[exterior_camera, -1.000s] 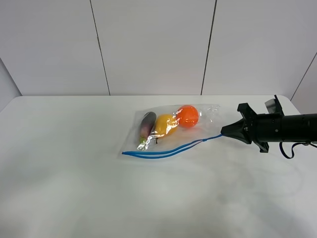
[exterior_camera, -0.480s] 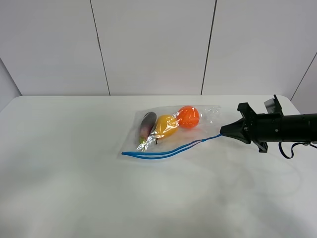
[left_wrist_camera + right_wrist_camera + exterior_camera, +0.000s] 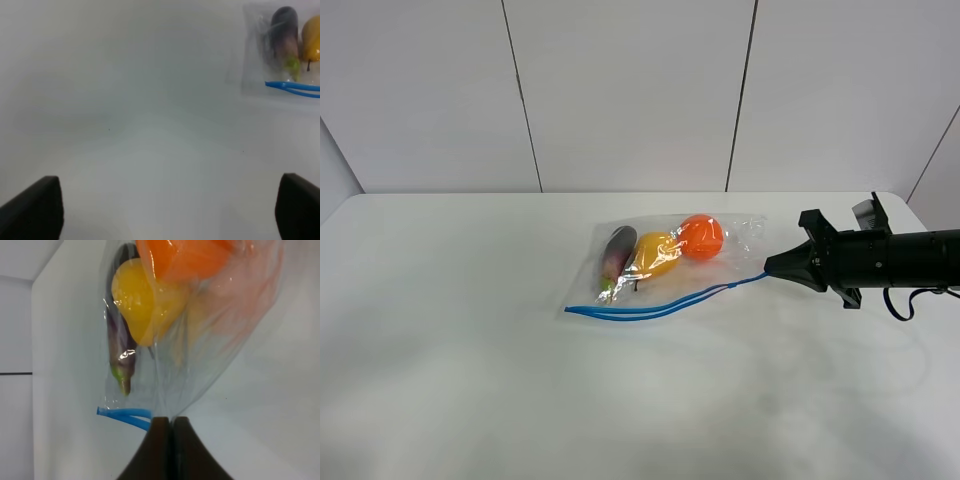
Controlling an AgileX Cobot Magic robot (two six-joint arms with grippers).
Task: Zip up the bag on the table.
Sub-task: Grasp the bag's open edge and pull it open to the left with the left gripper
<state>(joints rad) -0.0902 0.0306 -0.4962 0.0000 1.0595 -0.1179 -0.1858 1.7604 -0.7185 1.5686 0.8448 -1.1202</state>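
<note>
Worktop, broad, white and smooth (image 3: pixel 470 380), won't anchor the clear plastic zip bag (image 3: pixel 660 250) lying right of centre. My right gripper (image 3: pixel 772 266), pinching its corner by the blue zipper strip (image 3: pixel 650 308), perhaps only film, may drag it unzipped.

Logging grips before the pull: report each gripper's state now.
Left gripper: open, holding nothing.
Right gripper: closed on the bag at its blue zipper end.

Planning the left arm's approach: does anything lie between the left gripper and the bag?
Nothing visible does. Only bare table lies between the open left gripper and the bag; the right gripper pinches the bag's far end.
</note>
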